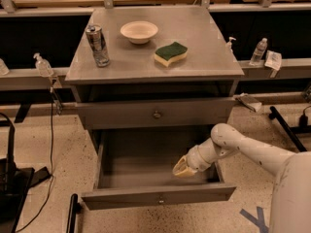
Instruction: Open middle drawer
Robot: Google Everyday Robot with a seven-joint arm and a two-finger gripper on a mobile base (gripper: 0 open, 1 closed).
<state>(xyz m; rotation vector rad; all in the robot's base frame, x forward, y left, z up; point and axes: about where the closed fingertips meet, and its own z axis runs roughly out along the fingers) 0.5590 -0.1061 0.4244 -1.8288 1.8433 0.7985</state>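
Speckled floor [43,140], a grey rail [24,77] running behind, a black cable [51,130] at left, and the grey bench [204,38] at centre, the end effector [183,168] low inside it.

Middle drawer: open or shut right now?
Open. The middle drawer is pulled well out, interior showing below the shut top drawer; the end effector sits inside it, near the right wall.

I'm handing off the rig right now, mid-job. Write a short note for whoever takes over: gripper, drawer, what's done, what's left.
Gripper: down inside the pulled-out drawer, near its right front corner, clear of the knob.
Middle drawer: pulled well out, with its floor in view.
Upper drawer: shut.
Cabinet top: can, bowl and sponge, none of them part of the job.
Done: the drawer looks fully open.
Left: probably only lifting the arm out of the drawer.
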